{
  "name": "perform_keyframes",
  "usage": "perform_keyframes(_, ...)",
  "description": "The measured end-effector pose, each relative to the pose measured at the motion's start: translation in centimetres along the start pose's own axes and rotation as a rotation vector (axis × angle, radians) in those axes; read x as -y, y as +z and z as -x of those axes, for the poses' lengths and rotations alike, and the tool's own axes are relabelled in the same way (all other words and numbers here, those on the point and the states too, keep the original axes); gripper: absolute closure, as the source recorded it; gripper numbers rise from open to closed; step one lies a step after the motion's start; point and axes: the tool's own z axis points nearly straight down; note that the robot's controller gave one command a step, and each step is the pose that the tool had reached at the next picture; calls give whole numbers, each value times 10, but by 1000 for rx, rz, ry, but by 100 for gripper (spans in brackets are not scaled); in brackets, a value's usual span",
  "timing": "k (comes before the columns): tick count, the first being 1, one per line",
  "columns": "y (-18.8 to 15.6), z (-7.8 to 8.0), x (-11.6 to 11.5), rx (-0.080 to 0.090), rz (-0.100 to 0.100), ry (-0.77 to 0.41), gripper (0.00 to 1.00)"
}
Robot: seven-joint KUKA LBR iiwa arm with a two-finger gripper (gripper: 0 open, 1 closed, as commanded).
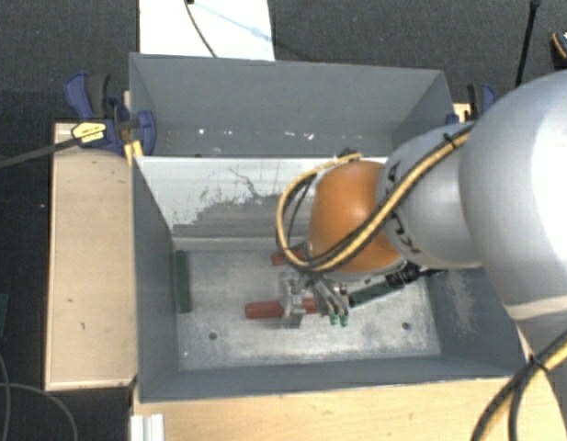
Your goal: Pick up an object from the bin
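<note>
**Finding 1.** The gripper [297, 309] sits low over the floor of the bin [228, 343], near its middle. It is at the right end of a red-brown bar [261, 311] that lies flat and roughly crosswise. Whether the claw is spread or pressed together cannot be told, because the orange cover [343, 214] and the wrist hardware mask it. Contact with the bar cannot be confirmed either.

**Finding 2.** A dark green strip [182, 281] lies along the left wall, well apart. A black rod-like item [382, 288] lies just right of the gripper, partly under the arm. A 2nd reddish piece [277, 258] shows at the cover's lower left edge.

**Recommendation.** In my judgement you are at the grasp stage on the red-brown bar.
- Take it across its narrow width, not along its length.
- A hold at the very end will likely let it swing on lifting, so shift toward its middle if you can.
- Confirm closure before raising, lift straight up, and keep clear of the black item.
</note>
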Motion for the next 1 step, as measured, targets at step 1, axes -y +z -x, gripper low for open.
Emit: perform_keyframes(1, -143, -37, -1, 6, 2, 20, 100)
